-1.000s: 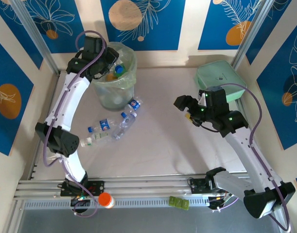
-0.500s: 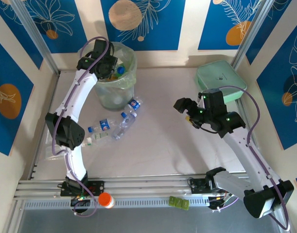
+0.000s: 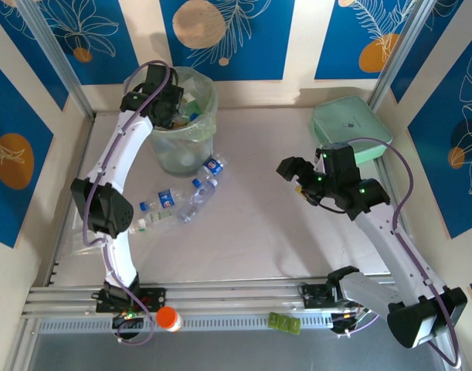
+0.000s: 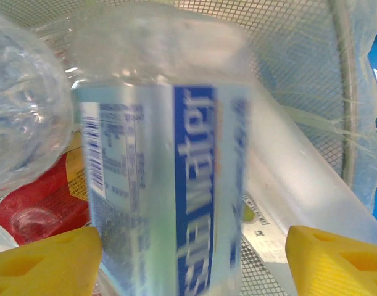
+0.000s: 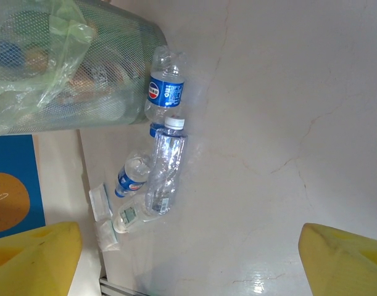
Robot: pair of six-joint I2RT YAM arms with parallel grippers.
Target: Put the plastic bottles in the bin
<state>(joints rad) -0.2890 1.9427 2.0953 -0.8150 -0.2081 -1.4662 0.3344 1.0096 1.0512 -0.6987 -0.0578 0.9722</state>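
Observation:
My left gripper (image 3: 171,107) hangs over the mouth of the bin (image 3: 181,153). Its yellow fingertips (image 4: 47,260) stand wide apart, open. A blurred clear plastic bottle with a blue label (image 4: 163,179) sits loose between them, with a gap to the right finger. More bottles and a red one (image 4: 34,209) lie inside the bin's mesh wall (image 4: 287,74). On the table lie a blue-labelled bottle (image 3: 213,165) against the bin, a clear one (image 3: 198,198), another blue-labelled one (image 3: 162,199) and a white-labelled one (image 3: 147,224). My right gripper (image 3: 297,178) hovers open and empty mid-table.
A flat mint-green case (image 3: 350,127) lies at the back right. Two white packets (image 5: 102,206) lie beside the bottles (image 5: 165,172). An orange cap (image 3: 168,318) and a small green piece (image 3: 285,323) rest on the front rails.
My left gripper has reached in over the bin and opened, and the bottle it held is coming loose. The right arm has barely moved.

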